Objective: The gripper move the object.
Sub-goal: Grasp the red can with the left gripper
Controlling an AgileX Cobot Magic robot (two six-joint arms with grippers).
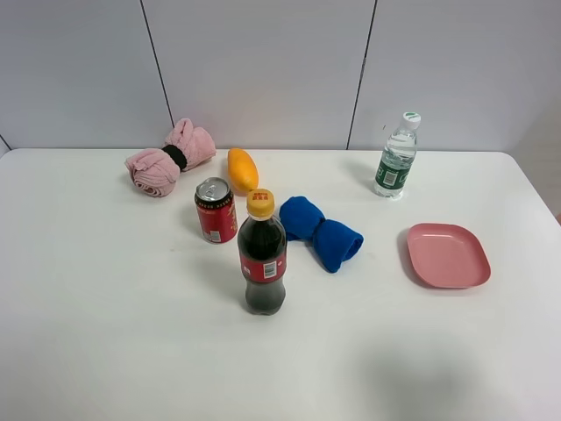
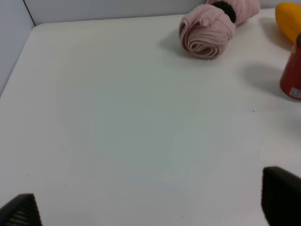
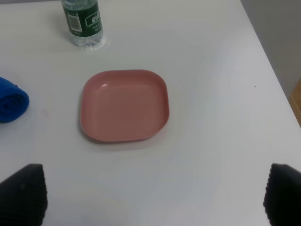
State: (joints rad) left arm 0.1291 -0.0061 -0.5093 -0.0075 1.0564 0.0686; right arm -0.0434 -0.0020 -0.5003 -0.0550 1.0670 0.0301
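Left wrist view, item 1: left gripper, black, jaws spread wide, only the two tips showing, with bare white table between them.

Item 2: pink towel roll, bound by a dark band, lying on its side well beyond the left gripper, toward the table's back edge.

Item 3: red soda can, cut off by the frame edge in this view. The exterior high view shows it upright with its silver top, left of the table's middle and well apart from both grippers. It stands near the pink towel roll and just in front of an orange oval item.

Item 4: cola bottle, dark, yellow cap, red label, upright, near the can on the camera's side and taller than it.

Right wrist view, item 5: right gripper, black, jaws likewise wide apart over bare table.

Item 6: pink plate, rounded square, lying flat just beyond the right gripper.

Item 7: water bottle, clear, green label, upright beyond the plate.

Item 8: blue towel roll, lying beside the plate, between it and the cola bottle.
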